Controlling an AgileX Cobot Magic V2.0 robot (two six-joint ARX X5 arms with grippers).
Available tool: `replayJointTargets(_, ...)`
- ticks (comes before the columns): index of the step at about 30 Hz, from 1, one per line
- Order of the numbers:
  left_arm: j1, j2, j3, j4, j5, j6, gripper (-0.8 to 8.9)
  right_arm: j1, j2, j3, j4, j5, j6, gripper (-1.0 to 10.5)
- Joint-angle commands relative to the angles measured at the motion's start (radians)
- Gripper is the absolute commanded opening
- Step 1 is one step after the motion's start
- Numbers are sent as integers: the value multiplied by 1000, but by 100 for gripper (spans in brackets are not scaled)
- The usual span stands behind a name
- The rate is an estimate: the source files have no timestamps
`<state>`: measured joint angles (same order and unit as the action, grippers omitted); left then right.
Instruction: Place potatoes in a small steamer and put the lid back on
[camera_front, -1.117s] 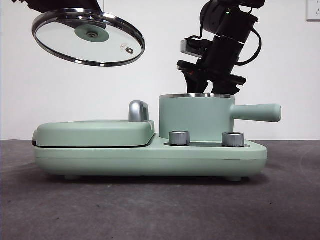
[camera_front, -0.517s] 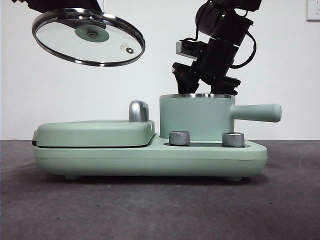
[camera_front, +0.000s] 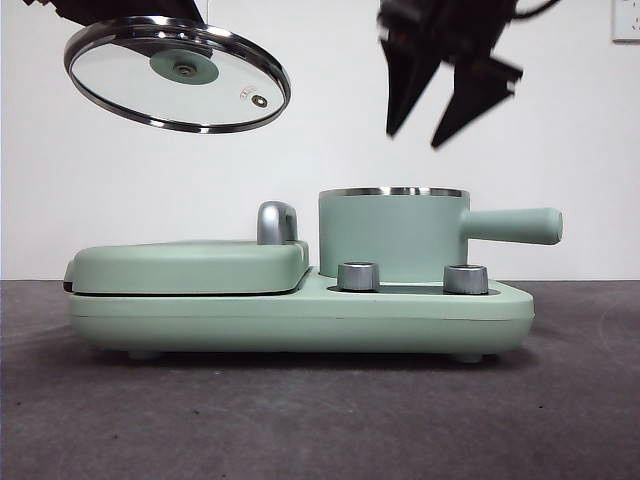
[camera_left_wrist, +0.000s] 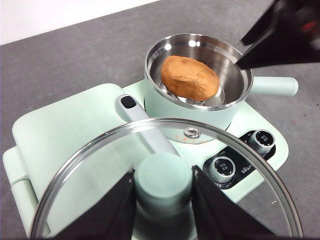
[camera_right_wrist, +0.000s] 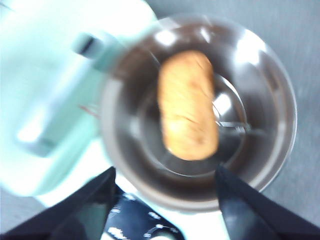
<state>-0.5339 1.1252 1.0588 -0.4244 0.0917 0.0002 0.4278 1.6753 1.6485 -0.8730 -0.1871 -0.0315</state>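
The potato (camera_left_wrist: 190, 77) lies inside the small steamer (camera_front: 392, 235), directly below the right end effector (camera_front: 432, 100) — an oval, orange-brown lump with rough, faintly cracked skin, its long axis spanning much of the pot's steel interior. In the right wrist view it is blurred but plainly resting on the pot's shiny bottom, framed between that end effector's two black jaws, which stand spread wide and hold nothing. The right end effector hangs above the steamer's rim, clear of it. The left end effector (camera_left_wrist: 163, 197) is clamped on the mint-green knob of the lid (camera_front: 177, 73), carrying the glass disc with its steel rim tilted in the air, up and off to the side of the pot — over the flat mint-green griddle cover (camera_front: 190, 266). The steamer's straight side handle (camera_front: 512, 225) points away from the lid. The appliance sits on a dark grey surface (camera_front: 320, 420).
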Motion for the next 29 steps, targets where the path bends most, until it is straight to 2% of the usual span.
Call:
replayJointTargets(1, -5, -2, 13, 28, 2, 6, 14, 35, -105, -101, 47, -2, -6, 271)
replayJointTargets(6, -6, -1, 13, 29, 2, 5, 14, 81, -441, -499, 207, 13, 11, 271)
replayJointTargets(13, -24, 3, 13, 47, 3, 6, 14, 88, -770, -757, 237, 87, 43, 271)
replayJointTargets(20, -71, 51, 13, 138, 3, 13, 13, 88, -1028, -854, 191, 87, 118, 271)
replayJointTargets(29, -128, 240, 21, 425, 2, 35, 14, 88, -1162, -856, 117, 92, 164, 271)
